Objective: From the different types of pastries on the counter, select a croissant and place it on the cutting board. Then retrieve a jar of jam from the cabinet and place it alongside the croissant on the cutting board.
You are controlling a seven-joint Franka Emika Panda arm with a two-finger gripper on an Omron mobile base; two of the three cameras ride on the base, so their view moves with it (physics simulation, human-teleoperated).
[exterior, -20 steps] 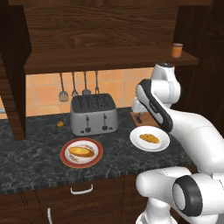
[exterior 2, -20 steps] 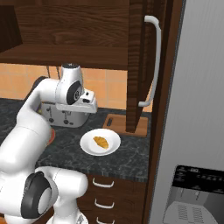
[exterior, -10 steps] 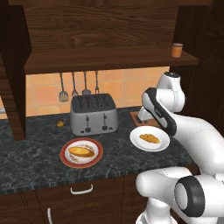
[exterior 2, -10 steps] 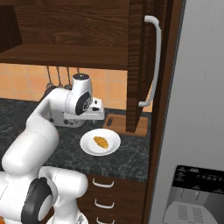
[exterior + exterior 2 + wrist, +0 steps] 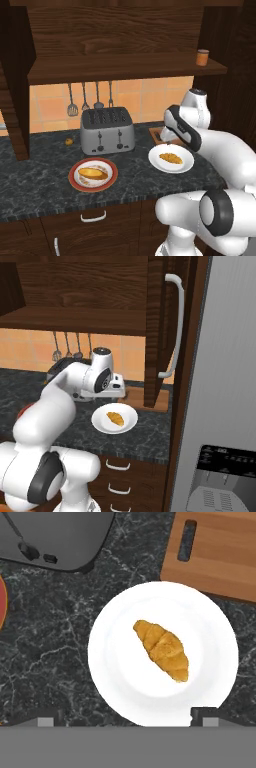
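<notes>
**Open claw hangs over the croissant plate**

Here is the counter [image 5: 40, 185], black stone with grey marbling, running under a dark wood cabinet [image 5: 115, 30] with a thick shelf plank. Orange tile lines the wall behind, and utensils [image 5: 90, 97] hang there, just above the toaster [image 5: 106, 131]. Take that grey toaster as our marker. In front of it and slightly left sits a red-rimmed plate [image 5: 93, 175] carrying the oblong bun [image 5: 93, 173]. To its right, a white plate [image 5: 162, 652] holds the croissant [image 5: 162, 648], golden and lying diagonally at the plate's centre. Right of the toaster and behind the white plate lies the cutting board [image 5: 215, 552], its dark slot handle at the end nearer the toaster. A tiny orange object [image 5: 68, 141] rests on the counter left of the toaster; what it is cannot be made out. High above and right of the toaster, the jar of jam [image 5: 202, 57] stands upright on the shelf plank. A grey refrigerator [image 5: 225, 406] closes off the room well right of the toaster.

The gripper [image 5: 125, 714] is above the white plate, jaws spread wide, holding nothing.

No readable writing or brand marks anywhere.
</notes>
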